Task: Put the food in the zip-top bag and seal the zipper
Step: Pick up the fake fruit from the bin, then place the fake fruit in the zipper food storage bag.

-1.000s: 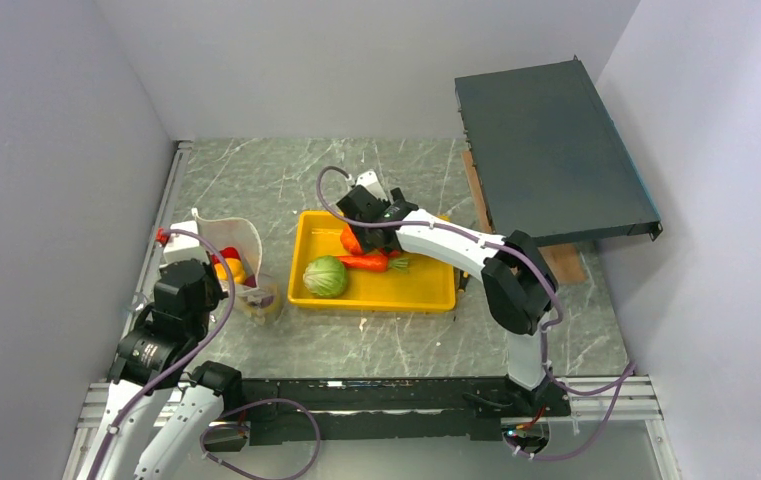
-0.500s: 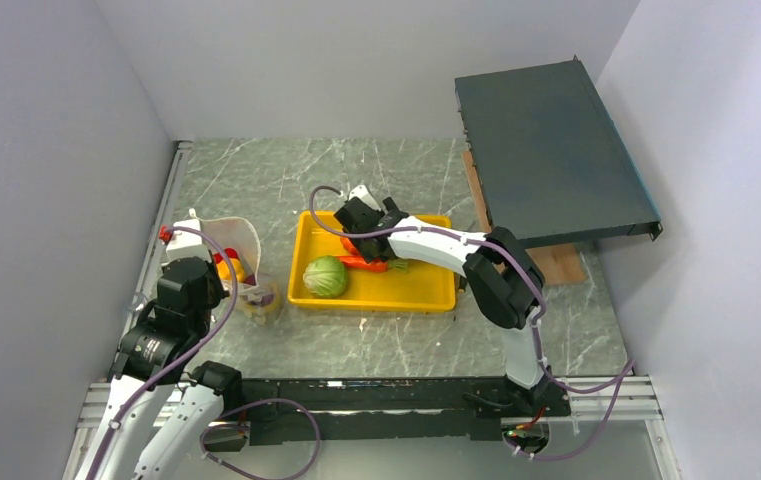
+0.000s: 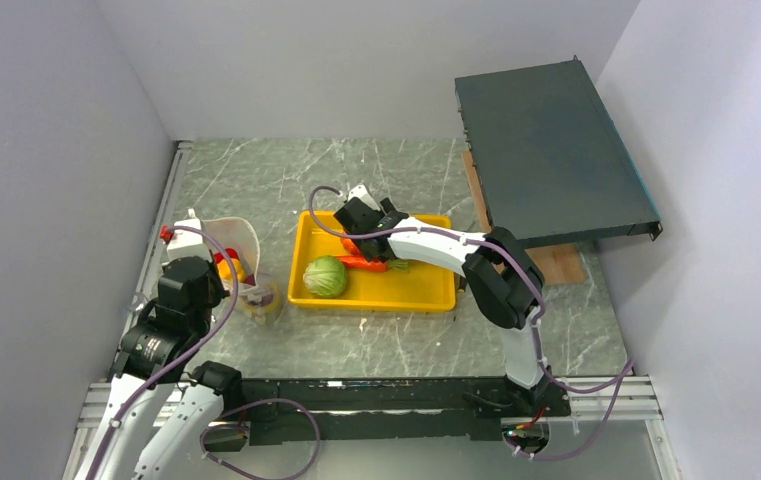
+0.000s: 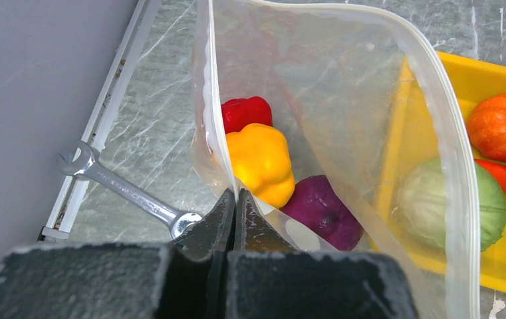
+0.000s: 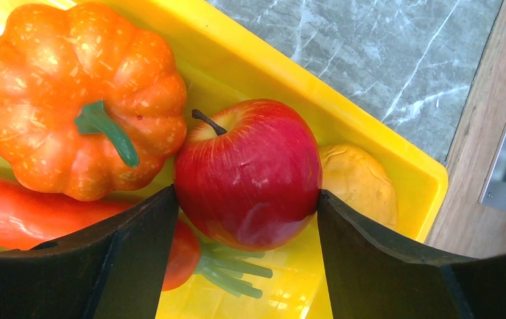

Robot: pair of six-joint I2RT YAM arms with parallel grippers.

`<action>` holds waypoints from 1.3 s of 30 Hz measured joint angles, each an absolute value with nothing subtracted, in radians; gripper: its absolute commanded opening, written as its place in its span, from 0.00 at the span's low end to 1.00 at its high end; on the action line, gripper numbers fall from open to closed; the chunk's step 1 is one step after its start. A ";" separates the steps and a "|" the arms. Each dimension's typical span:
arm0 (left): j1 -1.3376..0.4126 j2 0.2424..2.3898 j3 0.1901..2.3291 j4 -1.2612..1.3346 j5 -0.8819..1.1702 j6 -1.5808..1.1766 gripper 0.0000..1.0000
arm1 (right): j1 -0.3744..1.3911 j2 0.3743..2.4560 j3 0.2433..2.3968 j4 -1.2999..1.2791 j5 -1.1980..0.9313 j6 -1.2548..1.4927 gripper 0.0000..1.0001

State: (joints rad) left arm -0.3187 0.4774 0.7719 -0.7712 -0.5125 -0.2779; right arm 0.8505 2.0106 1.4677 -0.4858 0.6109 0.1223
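Two black fingers of the right gripper (image 5: pixel 247 196) flank the glossy red toy apple (image 5: pixel 250 159) in the yellow plastic tray (image 5: pixel 413 166). Jaws wide; firm grip uncertain. Well to the left, the left gripper (image 4: pixel 235 203), pinched shut, holds the clear plastic zip-top bag (image 4: pixel 343 100) by its rim.

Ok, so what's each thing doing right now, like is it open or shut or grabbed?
bag: open, held up, three foods inside.
zipper: unsealed.
left gripper: shut on the bag's rim.
right gripper: clamped on the apple.
apple: gripped on both sides, lying in the tray.
tray: food left in it.
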 measured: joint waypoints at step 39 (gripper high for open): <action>-0.319 0.477 0.772 -0.772 -0.513 -0.278 0.00 | 0.956 1.721 1.650 -0.176 -0.290 0.453 0.05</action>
